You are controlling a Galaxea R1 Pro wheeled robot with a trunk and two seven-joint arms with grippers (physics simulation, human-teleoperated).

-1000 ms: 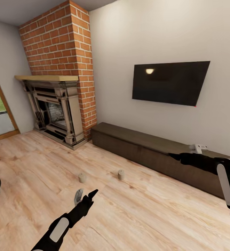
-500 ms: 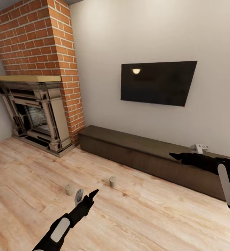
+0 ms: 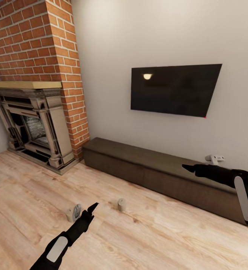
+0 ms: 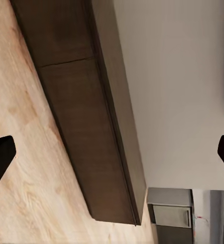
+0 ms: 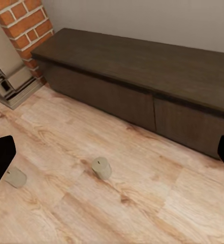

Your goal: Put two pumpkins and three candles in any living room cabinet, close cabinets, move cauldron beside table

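— 2 candles stand on the floor before the cabinet: one candle in the open, the other candle just beside the left gripper. How to take it?

— Come down over it upright, I'd judge. Its fingers are spread with nothing between; so are the right gripper's.

— And the cabinet?

— All fronts shut; contents can't be told. 1 front must open first.

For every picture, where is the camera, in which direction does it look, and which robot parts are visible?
Head view: on the head, looking down at the floor, two candles, cabinet; both arms show.
Left wrist view: near the left gripper, facing the cabinet front; dark fingertips at edges.
Right wrist view: near the right gripper, looking down.
All views share the cabinet.
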